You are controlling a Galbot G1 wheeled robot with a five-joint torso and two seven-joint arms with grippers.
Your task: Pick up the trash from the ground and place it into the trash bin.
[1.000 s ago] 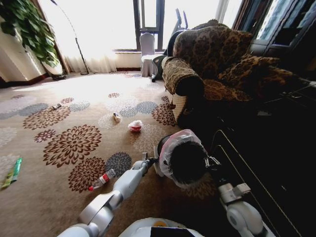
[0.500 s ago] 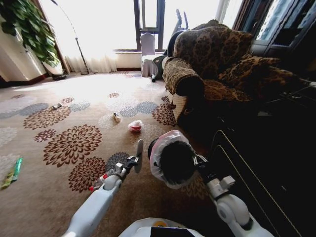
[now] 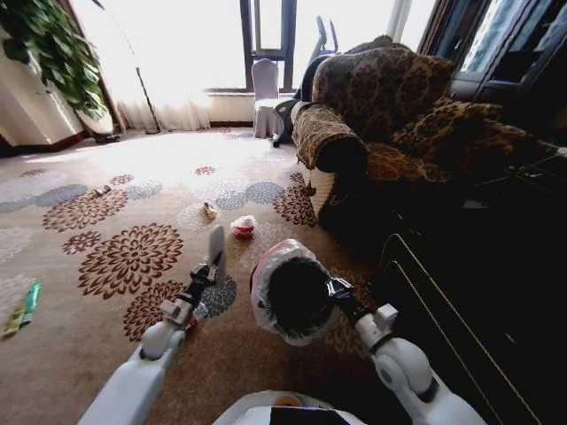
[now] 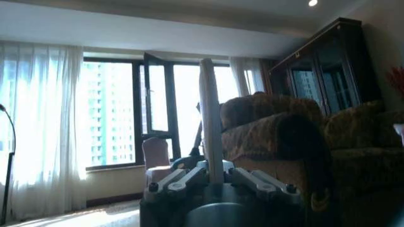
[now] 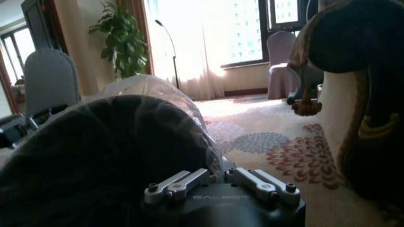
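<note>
I am holding the trash bin [image 3: 292, 297] clamped in the right gripper [image 3: 335, 289]; the left gripper [image 3: 215, 243], fingers closed on a long, flat white object, is hovering near the bottle [image 3: 197, 312], which needs grasping next.

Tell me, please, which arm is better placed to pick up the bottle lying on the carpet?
Likely the left: its hand, though holding a flat white object, hangs just above the bottle, while the right hand is holding the trash bin.

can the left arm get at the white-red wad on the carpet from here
Probably yes. The white-red wad lies on bare carpet just ahead of the left gripper, with nothing between them. The trash bin, held by the right gripper, sits off to the side.
</note>
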